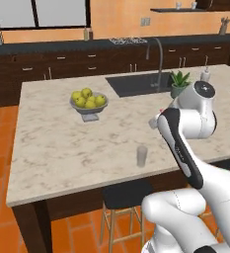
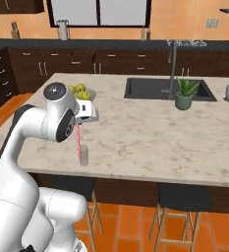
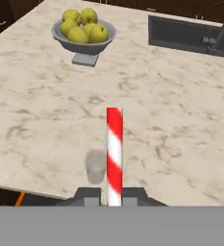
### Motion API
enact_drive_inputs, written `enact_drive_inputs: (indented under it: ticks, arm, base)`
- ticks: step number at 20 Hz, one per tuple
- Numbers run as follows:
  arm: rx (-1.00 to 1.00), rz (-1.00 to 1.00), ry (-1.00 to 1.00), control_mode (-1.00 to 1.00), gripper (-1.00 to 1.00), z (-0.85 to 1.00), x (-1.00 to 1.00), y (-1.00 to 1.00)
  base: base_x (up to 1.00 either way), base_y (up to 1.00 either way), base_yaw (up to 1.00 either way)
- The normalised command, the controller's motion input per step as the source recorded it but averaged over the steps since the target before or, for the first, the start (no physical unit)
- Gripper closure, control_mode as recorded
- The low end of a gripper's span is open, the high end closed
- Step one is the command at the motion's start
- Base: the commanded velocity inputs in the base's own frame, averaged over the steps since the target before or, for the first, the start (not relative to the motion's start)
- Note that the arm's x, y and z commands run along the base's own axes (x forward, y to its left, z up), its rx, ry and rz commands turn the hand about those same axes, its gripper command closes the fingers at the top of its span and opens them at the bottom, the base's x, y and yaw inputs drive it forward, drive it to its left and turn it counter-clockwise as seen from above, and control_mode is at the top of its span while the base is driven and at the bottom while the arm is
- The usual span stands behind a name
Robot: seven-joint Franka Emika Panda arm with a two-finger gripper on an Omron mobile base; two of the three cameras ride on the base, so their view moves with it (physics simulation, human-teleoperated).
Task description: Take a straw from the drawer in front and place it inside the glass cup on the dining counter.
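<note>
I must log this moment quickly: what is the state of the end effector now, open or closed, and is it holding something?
End effector: closed, holding the red and white straw above the counter, near the glass cup.

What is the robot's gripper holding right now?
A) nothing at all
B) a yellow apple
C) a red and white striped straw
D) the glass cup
C: the gripper is shut on a red and white striped straw, held above the counter near the cup; the apples sit in their bowl.
</note>
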Motion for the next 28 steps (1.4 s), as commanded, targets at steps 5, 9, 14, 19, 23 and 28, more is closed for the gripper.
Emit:
enact_drive_inputs:
  ticks: [5, 9, 14, 19, 23, 28]
  arm:
    - [0.0, 0.0, 0.0, 1.0, 1.0, 0.0, 0.0, 0.0]
    - [0.05, 0.05, -0.01, -1.0, 1.0, 0.19, 0.0, -0.04]
    - [0.28, 0.36, -0.2, -1.0, 1.0, 0.69, -0.54, -0.43]
    - [0.38, 0.43, -0.15, -1.0, 1.0, 0.31, -0.34, -0.43]
    - [0.41, 0.39, -0.09, -1.0, 1.0, 0.11, -0.31, -0.1]
    - [0.3, 0.31, -0.09, -1.0, 1.0, -0.01, -0.24, 0.09]
  base:
    - [0.87, 0.0, 0.11]
    - [0.49, 0.0, 0.1]
    - [0.0, 0.0, 0.0]
    - [0.0, 0.0, 0.0]
    - [0.0, 0.0, 0.0]
    - [0.0, 0.0, 0.0]
